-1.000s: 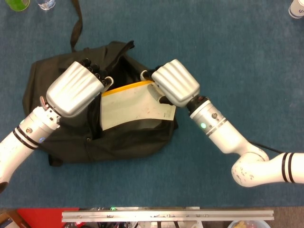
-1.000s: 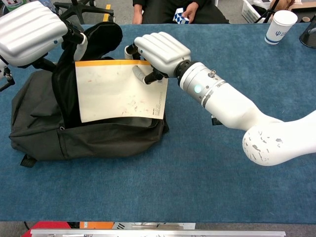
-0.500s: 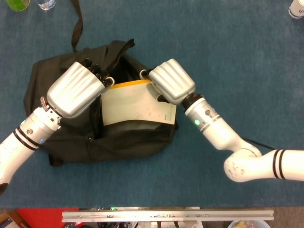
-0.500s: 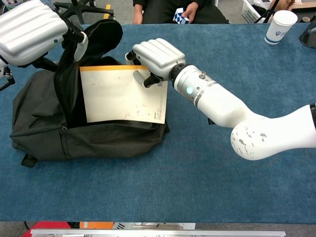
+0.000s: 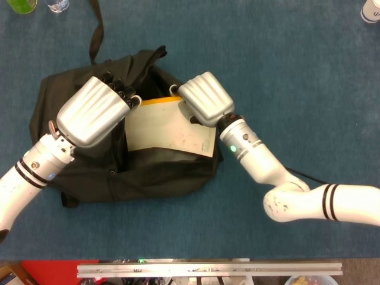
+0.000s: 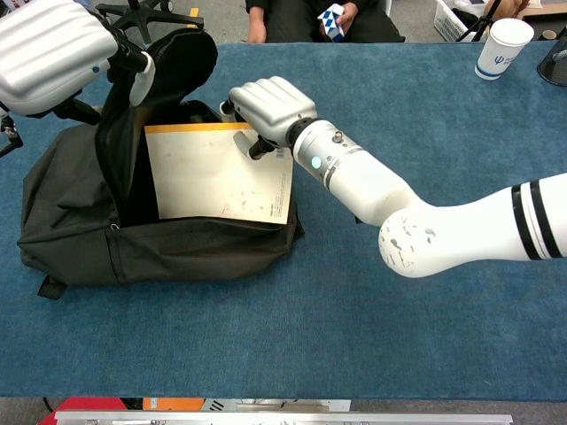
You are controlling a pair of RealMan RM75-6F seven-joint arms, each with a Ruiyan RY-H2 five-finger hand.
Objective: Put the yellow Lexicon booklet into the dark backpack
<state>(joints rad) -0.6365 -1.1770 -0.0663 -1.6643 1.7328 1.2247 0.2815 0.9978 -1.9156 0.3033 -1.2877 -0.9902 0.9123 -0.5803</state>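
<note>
the right hand [image 6: 266,108], reaching in from 4 o'clock, pinches the top corner of the one yellow lexicon booklet [image 6: 221,173], standing half inside the single dark backpack [image 6: 151,243]. the left hand [image 6: 53,53], at 10 o'clock, grips the bag's raised flap [image 6: 173,62]. one paper cup [image 6: 502,46] stands at 2 o'clock.

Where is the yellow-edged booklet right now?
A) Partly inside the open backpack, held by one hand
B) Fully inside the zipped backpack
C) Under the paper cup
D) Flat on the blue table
A: the booklet stands in the backpack opening, its upper edge held by the right hand.
</note>
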